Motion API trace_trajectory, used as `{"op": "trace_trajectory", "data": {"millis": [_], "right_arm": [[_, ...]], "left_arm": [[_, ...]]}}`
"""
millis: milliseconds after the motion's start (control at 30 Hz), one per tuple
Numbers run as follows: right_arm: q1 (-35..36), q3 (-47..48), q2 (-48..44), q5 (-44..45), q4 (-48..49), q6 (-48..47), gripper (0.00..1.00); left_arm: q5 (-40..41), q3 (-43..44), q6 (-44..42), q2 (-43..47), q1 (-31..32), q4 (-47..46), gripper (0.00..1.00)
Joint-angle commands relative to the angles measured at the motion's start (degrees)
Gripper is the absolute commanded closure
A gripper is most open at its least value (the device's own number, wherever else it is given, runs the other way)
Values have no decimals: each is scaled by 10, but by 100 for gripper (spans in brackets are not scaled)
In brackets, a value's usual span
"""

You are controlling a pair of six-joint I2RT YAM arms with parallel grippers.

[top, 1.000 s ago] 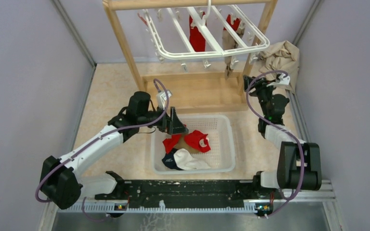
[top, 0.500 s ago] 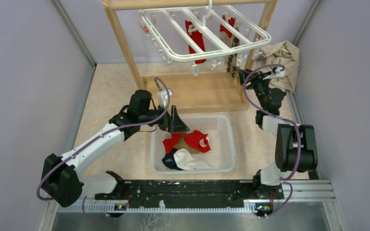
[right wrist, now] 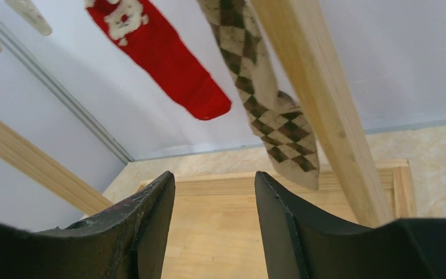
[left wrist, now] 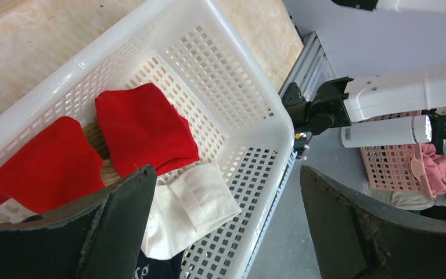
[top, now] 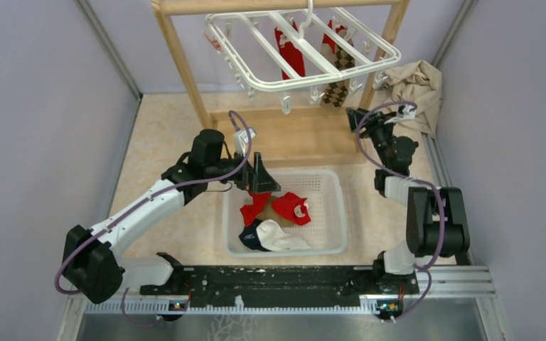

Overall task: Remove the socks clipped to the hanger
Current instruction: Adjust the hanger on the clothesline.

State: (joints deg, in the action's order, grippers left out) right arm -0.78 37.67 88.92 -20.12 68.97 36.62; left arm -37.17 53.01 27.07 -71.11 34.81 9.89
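Hanger (top: pixel 330 73) tilt different; socks (top: pixel 288 207) in basket (top: pixel 342 213).

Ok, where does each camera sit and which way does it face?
Top external: above and behind, looking down at hanger and basket; left arm, right arm show.
Left wrist: over the basket, facing down at red socks; its open left tool frames the bottom.
Right wrist: low, tilted up at a checked sock; right tool below.
Shared: top and left see the basket.

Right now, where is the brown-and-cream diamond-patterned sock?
Upper right of the top view: the sock hangs from the white plastic hanger, beside the wooden post, just beyond the right gripper.
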Motion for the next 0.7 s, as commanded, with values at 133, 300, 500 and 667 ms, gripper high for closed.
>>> {"op": "trace_trajectory", "data": {"millis": [133,300,500,667], "right_arm": [[4,-56,-221,-56,-27,-28,46],[4,-20,-346,-65,-174,-86,46],[4,76,-355,-20,-316,-143,46],[4,125,-317,-12,-334,-149,46]], "left_arm": [[-6,19,-3,2,11,-3,1],[1,12,2,2,24,-11,1],[16,15,7,2,50,-15,1],[30,14,10,15,66,-9,1]]}}
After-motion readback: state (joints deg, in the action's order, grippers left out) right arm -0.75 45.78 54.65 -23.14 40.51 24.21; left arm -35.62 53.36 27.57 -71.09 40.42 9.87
